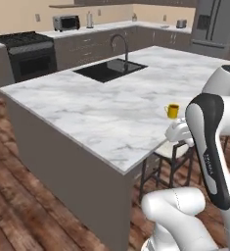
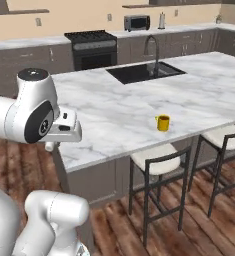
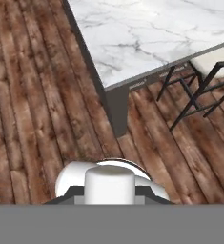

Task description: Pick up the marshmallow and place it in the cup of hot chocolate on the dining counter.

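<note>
The cup of hot chocolate (image 1: pixel 172 111) (image 2: pixel 163 122), a small yellow mug, stands near the front edge of the dining counter (image 1: pixel 102 117) (image 2: pixel 109 107) (image 3: pixel 151 33). The marshmallow is held between my gripper's fingers. My arm is folded close to its base, with the gripper (image 1: pixel 189 142) (image 2: pixel 50 146) pointing down beside the counter's corner, well short of the mug. Its fingers are held apart by the marshmallow. The hand view looks down on the counter's corner and the wooden floor.
A black sink (image 1: pixel 109 69) (image 2: pixel 145 72) with a curved faucet (image 1: pixel 120 45) (image 2: pixel 151 47) sits at the far side of the island. Cushioned stools (image 1: pixel 172 149) (image 2: pixel 156 160) (image 2: pixel 224 136) stand along the front edge. A stove (image 1: pixel 31 54) (image 2: pixel 91 47) lines the back wall.
</note>
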